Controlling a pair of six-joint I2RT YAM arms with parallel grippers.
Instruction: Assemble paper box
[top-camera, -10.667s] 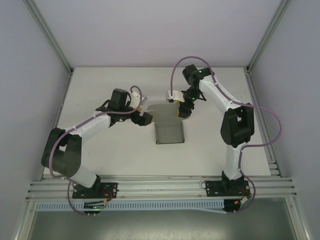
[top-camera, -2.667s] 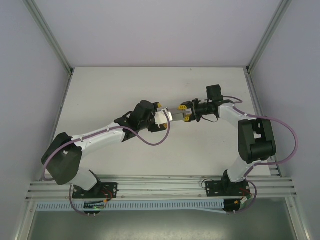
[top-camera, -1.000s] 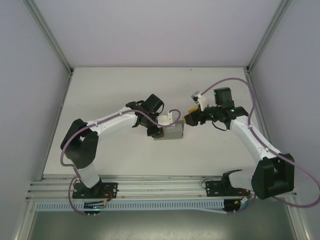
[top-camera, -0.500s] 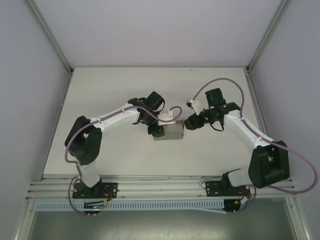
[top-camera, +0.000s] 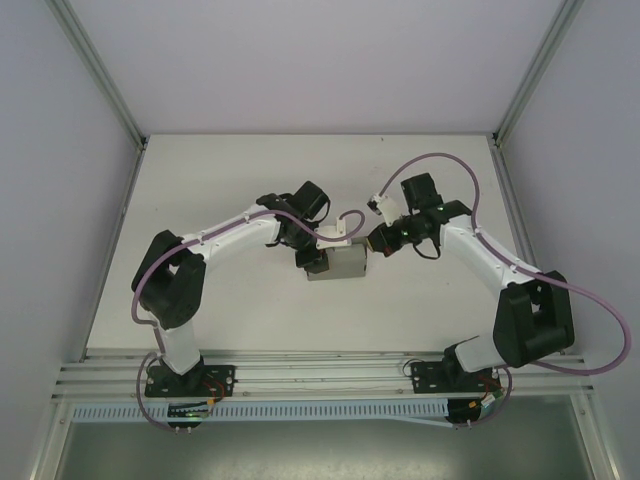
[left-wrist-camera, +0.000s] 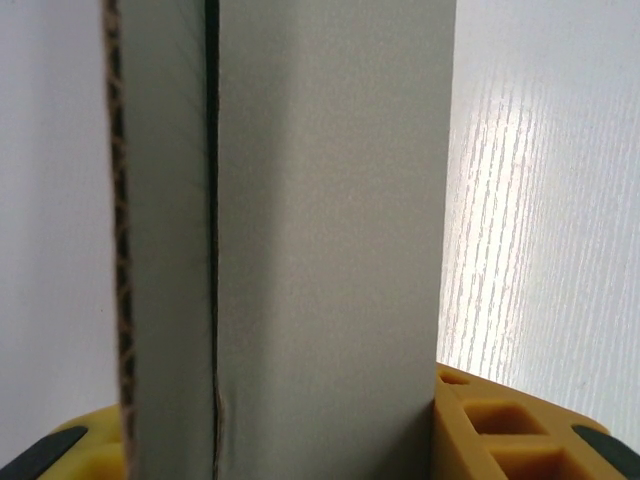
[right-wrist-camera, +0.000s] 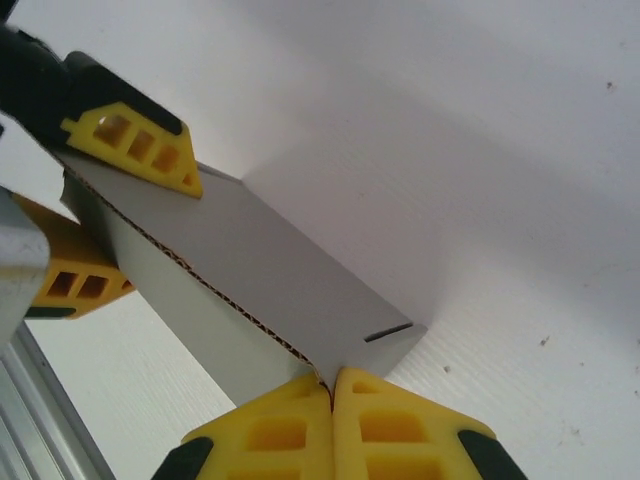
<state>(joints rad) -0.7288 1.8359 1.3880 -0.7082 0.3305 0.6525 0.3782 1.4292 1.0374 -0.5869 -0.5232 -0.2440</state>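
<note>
Top view: the paper box (top-camera: 345, 265) sits on the table (top-camera: 200, 180) between the left gripper (top-camera: 313, 260) and the right gripper (top-camera: 371, 247). Left wrist: its yellow fingers (left-wrist-camera: 490, 430) clamp the box's sides. Right wrist: its fingers (right-wrist-camera: 270, 435) are pressed together (tips at the box's corner edge, seemingly just touching).

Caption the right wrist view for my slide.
Shut right end effector meets the near corner of the paper box; left end effector clamps the far end.
</note>
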